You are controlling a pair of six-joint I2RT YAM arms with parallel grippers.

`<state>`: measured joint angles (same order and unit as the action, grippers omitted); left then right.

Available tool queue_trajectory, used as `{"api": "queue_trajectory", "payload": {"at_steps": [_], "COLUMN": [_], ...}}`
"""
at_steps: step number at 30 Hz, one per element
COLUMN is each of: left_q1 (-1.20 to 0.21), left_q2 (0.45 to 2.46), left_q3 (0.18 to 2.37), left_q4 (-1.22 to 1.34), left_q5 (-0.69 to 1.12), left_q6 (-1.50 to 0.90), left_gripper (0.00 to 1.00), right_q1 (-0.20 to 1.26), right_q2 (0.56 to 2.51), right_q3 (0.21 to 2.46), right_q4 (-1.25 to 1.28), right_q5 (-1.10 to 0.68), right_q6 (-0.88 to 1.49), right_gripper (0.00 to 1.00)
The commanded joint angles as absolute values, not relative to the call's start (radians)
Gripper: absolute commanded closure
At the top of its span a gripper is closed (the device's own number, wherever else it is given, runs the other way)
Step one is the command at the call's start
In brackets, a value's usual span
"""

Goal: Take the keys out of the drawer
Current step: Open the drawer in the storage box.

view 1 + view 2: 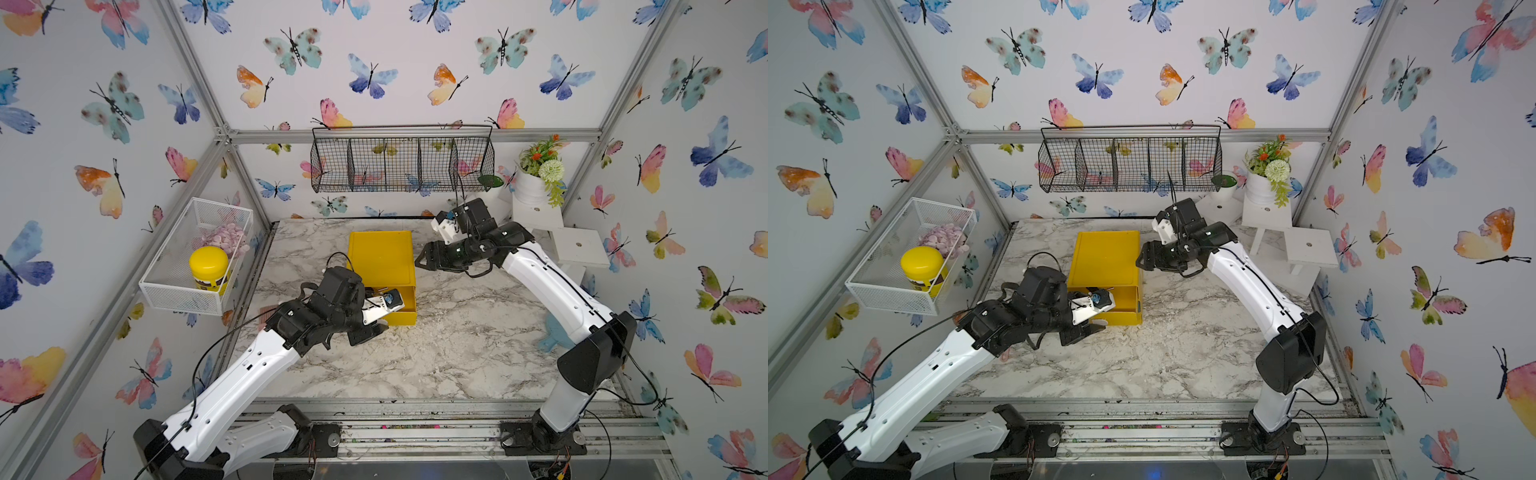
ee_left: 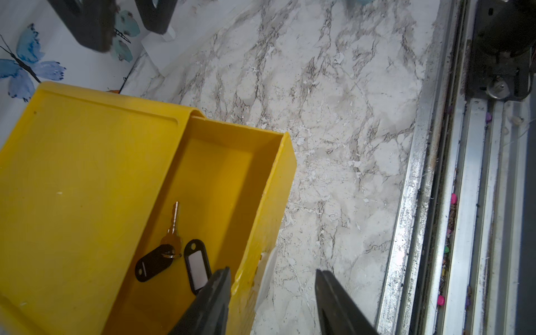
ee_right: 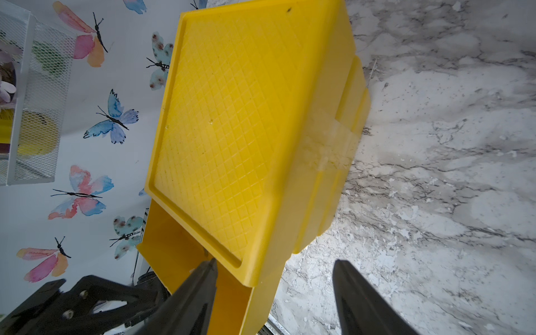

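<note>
In the pulled-out yellow plastic drawer (image 2: 278, 179) lies a metal key bunch with black oblong tags (image 2: 174, 249) — left gripper (image 2: 272, 272) and right gripper (image 3: 275, 262) jaws parted, both empty.

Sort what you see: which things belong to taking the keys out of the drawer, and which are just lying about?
Job: keys; open yellow drawer; yellow box housing it.
Lying about: black wire basket; white mesh basket; yellow-lidded jar; flower pot.
</note>
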<state>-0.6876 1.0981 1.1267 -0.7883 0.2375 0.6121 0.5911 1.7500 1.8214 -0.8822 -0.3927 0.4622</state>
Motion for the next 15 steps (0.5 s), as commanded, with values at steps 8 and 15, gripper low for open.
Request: {"api": "queue_trajectory", "payload": {"at_steps": [8, 15], "left_q1": [-0.693, -0.701], "left_q2": [1.111, 1.08], "left_q3": [1.111, 1.095], "left_q4": [-0.898, -0.946], "left_q5": [0.228, 0.264], "left_q6": [0.633, 0.622], "left_gripper": [0.47, 0.48], "right_q1": [0.598, 0.598], "right_q2": [1.734, 1.736], "right_q3": [1.833, 1.836], "right_q4": [-0.89, -0.891], "right_q5": [-0.396, -0.402], "right_q6": [0.48, 0.478], "right_gripper": [0.3, 0.3]}}
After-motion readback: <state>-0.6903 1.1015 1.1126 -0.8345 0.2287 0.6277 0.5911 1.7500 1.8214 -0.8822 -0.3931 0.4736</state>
